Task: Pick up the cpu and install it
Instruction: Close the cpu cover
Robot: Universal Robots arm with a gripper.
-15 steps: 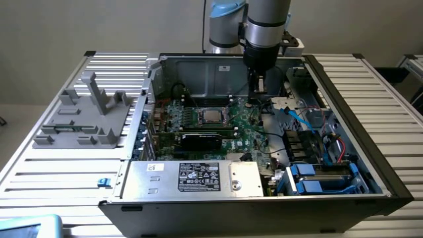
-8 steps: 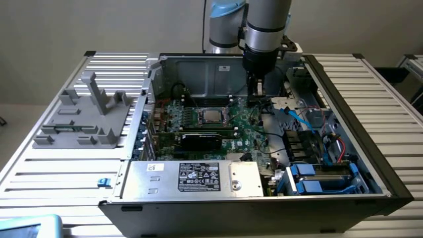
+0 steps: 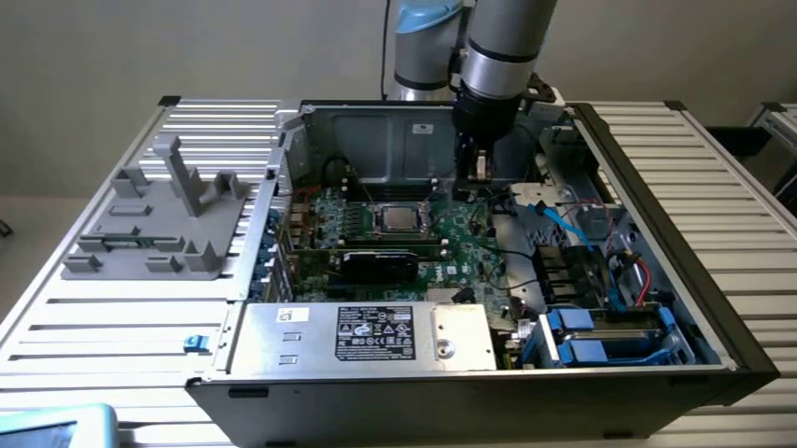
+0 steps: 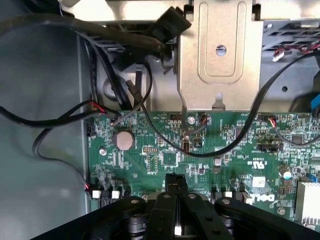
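Observation:
The cpu (image 3: 398, 218), a small silver-topped square, lies flat inside the metal-framed socket (image 3: 373, 207) on the green motherboard (image 3: 468, 245) of the open computer case. My gripper (image 3: 481, 174) hangs from the arm above the board, to the exterior view's right of the socket and apart from the cpu. In the wrist view the black fingers (image 4: 167, 202) of my gripper (image 4: 176, 207) are pressed together, shut, with nothing seen between them, over the motherboard (image 4: 165, 160) near a round coin battery (image 4: 124, 140).
A grey plastic fixture (image 3: 162, 219) stands on the slatted table at the exterior view's left. Inside the case are a black card (image 3: 392, 262), a silver power supply (image 3: 373, 334), blue drive bays (image 3: 598, 341) and loose black cables (image 4: 125, 95).

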